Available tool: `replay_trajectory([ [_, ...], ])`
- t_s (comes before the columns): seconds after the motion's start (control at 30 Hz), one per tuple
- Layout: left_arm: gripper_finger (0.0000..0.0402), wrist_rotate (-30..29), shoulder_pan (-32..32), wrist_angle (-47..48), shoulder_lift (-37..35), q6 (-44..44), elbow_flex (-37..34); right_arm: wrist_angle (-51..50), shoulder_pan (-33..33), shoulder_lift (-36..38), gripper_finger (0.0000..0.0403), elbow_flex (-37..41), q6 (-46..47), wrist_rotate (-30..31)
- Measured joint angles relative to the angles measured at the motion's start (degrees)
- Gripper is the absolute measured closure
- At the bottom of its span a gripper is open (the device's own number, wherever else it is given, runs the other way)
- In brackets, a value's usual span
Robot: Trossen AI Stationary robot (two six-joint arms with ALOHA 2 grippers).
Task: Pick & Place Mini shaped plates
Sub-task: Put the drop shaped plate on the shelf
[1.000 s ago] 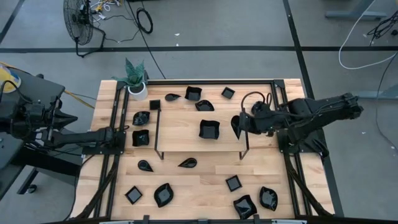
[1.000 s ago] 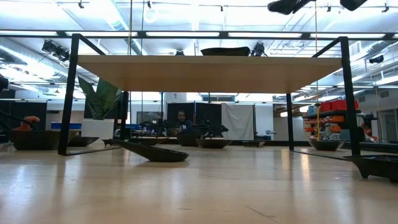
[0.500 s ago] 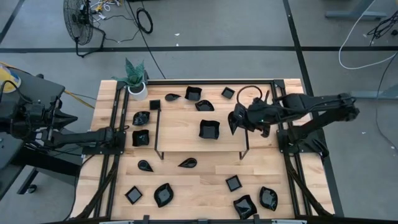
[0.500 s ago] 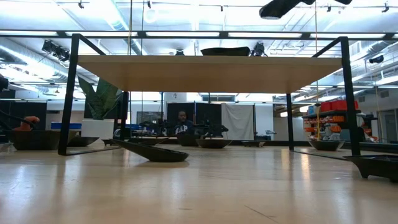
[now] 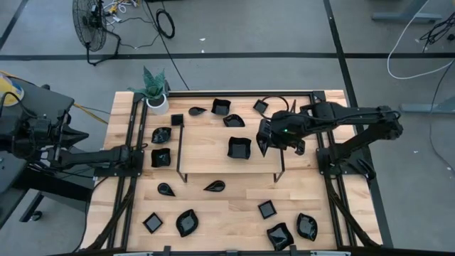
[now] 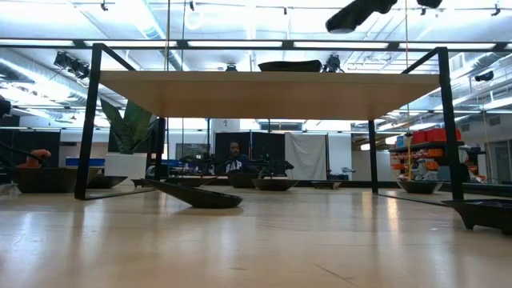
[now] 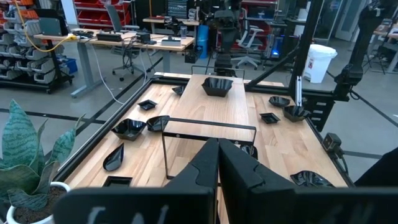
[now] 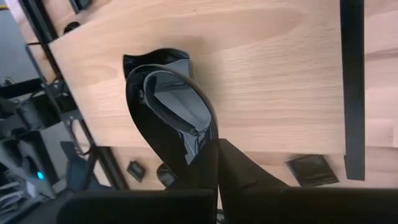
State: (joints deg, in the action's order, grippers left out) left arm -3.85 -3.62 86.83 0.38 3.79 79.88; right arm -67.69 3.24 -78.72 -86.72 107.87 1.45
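Note:
My right gripper (image 5: 268,136) hovers over the right end of the raised wooden shelf (image 5: 206,153), shut on a glossy black teardrop mini plate (image 5: 263,139). The low view shows this plate (image 6: 356,13) well above the shelf board. A square mini plate (image 5: 239,147) rests flat on the shelf just left of it. Other mini plates lie flat across the table, such as a leaf shape (image 5: 188,222) and a teardrop (image 5: 214,186). My left gripper (image 5: 134,157) waits shut out past the table's left edge. My right gripper pinches the teardrop plate by its rim (image 8: 200,142) between the two fingers (image 8: 239,171). The plate (image 8: 169,99) reaches forward past the fingertips, tipped up on its edge. It is lifted clear above the shelf top.
The shelf stands on a thin black wire frame (image 5: 282,165). A potted plant (image 5: 155,96) sits at the far left corner. More plates lie near the front edge (image 5: 280,236) and along the far side (image 5: 221,107). Black rails run down both table sides (image 5: 334,192).
My right gripper has carried the teardrop plate slightly toward the table's left, over the shelf's right end, closer to the square plate. It has stayed shut on the plate, which is still lifted clear.

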Motion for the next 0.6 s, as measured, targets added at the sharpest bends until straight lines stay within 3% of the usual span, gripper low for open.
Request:
replay_trajectory([
  [0.6, 0.0383, 0.0, 0.0, 0.0, 0.0, 0.0, 0.0, 3.0, -0.6, -0.6, 0.0403, 9.9, 0.2, -4.0],
])
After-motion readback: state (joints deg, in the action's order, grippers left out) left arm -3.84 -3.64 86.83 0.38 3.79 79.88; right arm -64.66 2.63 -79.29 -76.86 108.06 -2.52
